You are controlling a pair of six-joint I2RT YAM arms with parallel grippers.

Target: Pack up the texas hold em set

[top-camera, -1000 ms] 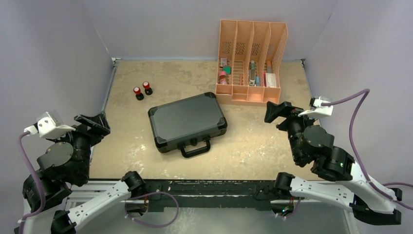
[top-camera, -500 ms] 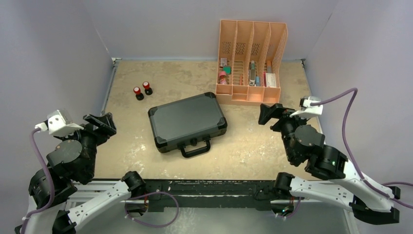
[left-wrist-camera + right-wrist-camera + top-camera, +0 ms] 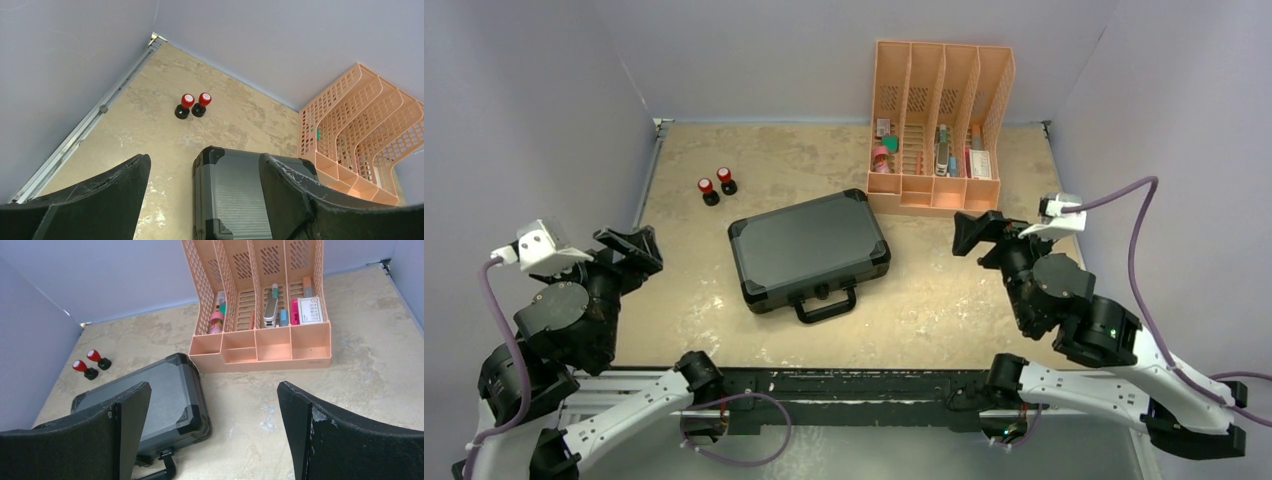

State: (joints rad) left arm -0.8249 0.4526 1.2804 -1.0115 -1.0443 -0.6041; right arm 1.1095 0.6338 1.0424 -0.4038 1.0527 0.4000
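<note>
Left gripper (image 3: 631, 250): raised over the near left edge of the table (image 3: 944, 290), jaws spread wide, nothing between them. Right gripper (image 3: 977, 233): raised on the near right side, jaws fully wide, also empty. Neither touches anything.

Briefcase (image 3: 809, 250): lies flat at the middle of the table, lid down, turned at a slight angle, handle (image 3: 826, 305) toward the arms. No chips, card decks or dealer buttons show anywhere on the table. Judgement: the set is inside and packing is at or near its end. The front edge is too small in these views to tell whether the latches are fastened.

Step in hand, as judged: confirm closure, then retire. Recommendation: if a latch needs pressing, bring one gripper down on the front edge beside the handle and steady the far lid corner with the other, so the case does not slide. Approach from the near side and keep the arms low and well short of the items behind.

Two red-topped cylinders (image 3: 706, 187): upright, just beside each other, far left of the case and apart from it.

Orange organizer (image 3: 934, 197): against the back wall, just behind the case's far right corner. Its upright slots hold a pink roll, a green item, a grey stapler-like object, small pink and blue pieces and a white card. Nothing shows in the low front trays.
</note>
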